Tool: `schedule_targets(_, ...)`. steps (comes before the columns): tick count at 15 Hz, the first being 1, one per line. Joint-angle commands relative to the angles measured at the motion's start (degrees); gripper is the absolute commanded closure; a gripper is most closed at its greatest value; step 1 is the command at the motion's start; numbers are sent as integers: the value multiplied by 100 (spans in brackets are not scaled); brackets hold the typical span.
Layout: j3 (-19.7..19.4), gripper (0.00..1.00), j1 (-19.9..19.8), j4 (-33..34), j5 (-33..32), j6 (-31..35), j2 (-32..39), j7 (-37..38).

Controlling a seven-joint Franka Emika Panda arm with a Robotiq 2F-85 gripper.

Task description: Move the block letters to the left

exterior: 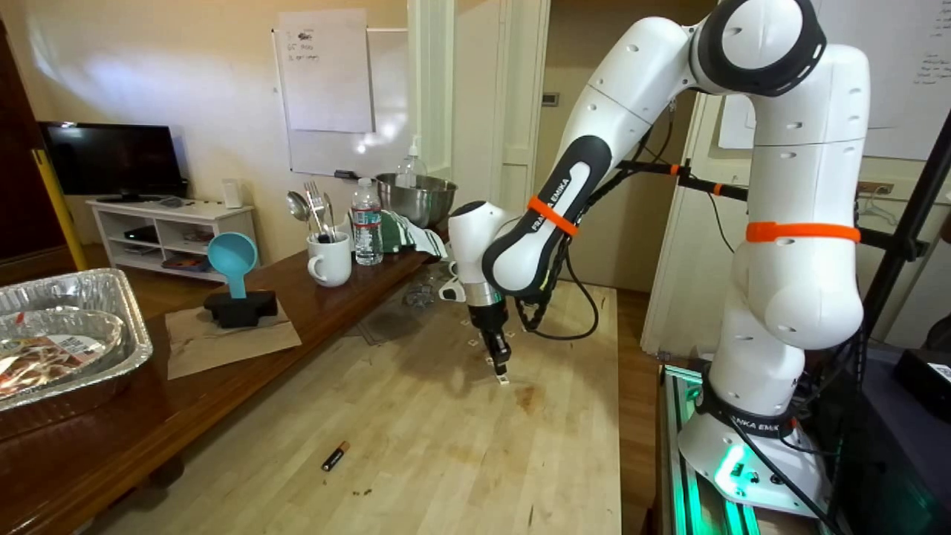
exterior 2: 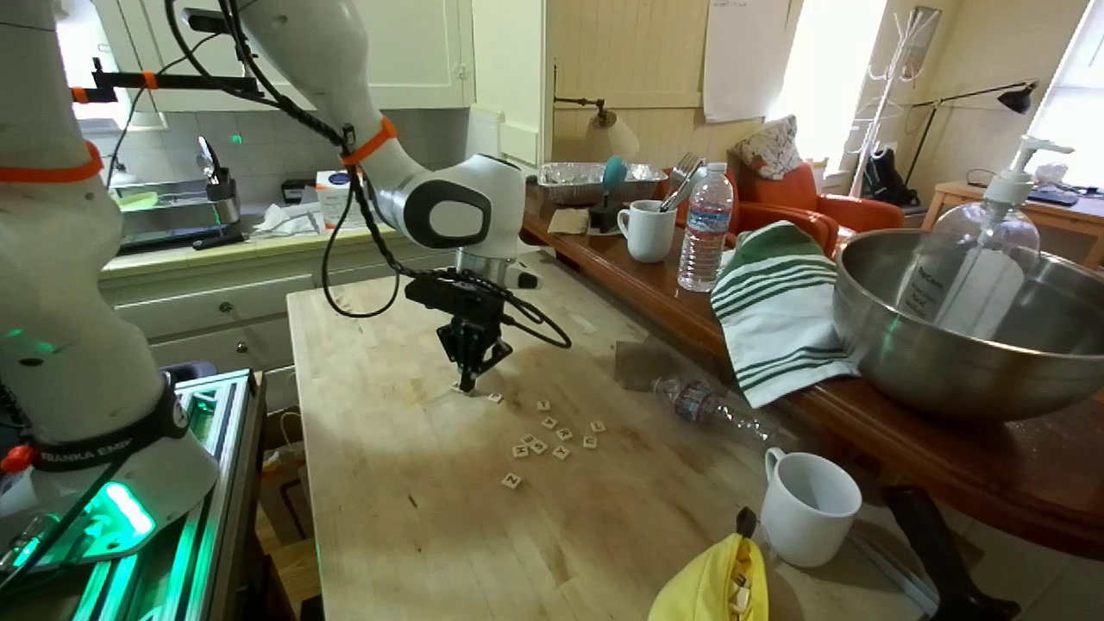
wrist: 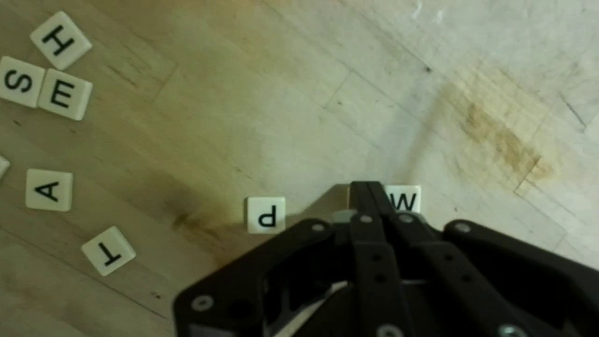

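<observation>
the gripper (wrist: 368,183) stands low over the bench (exterior 2: 431,552), just beside the m letter (wrist: 404,197); its jaws are narrow, finger laid against finger; in the wrist view the fingertips (wrist: 360,199) hide a lower part of the m letter, and whether they touch it cannot be told; the block letters (exterior 2: 561,452) lie flat and scattered on the bench, mostly right of the m letter in an exterior view; in the wrist view the p letter (wrist: 266,215) lies left of the m letter, near it; farther left of the m letter lie the t letter (wrist: 108,251), the a letter (wrist: 49,190), the h letter (wrist: 61,40), the e letter (wrist: 64,94) and the s letter (wrist: 21,81), these last two touching; in an exterior view the clear bottle (exterior 2: 703,405) lies on its side, right of the m letter and well apart from it; the white mug (exterior 2: 811,509), upright on the bench, and the yellow pouch (exterior 2: 711,582) are well right of the m letter and nearer the camera; in an exterior view the battery (exterior: 335,455) lies left of the m letter and nearer the camera.
</observation>
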Motion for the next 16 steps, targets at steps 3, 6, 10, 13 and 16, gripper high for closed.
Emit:
schedule_targets(3,204,100,164,-36,-67,-352,256,644)
schedule_targets(6,266,100,236,4,-95,-510,326,818)
schedule_targets(10,341,100,302,18,-19,-655,357,1037)
schedule_targets(13,389,100,339,38,20,-744,372,1137)
schedule_targets(16,421,100,385,63,24,-835,405,1262)
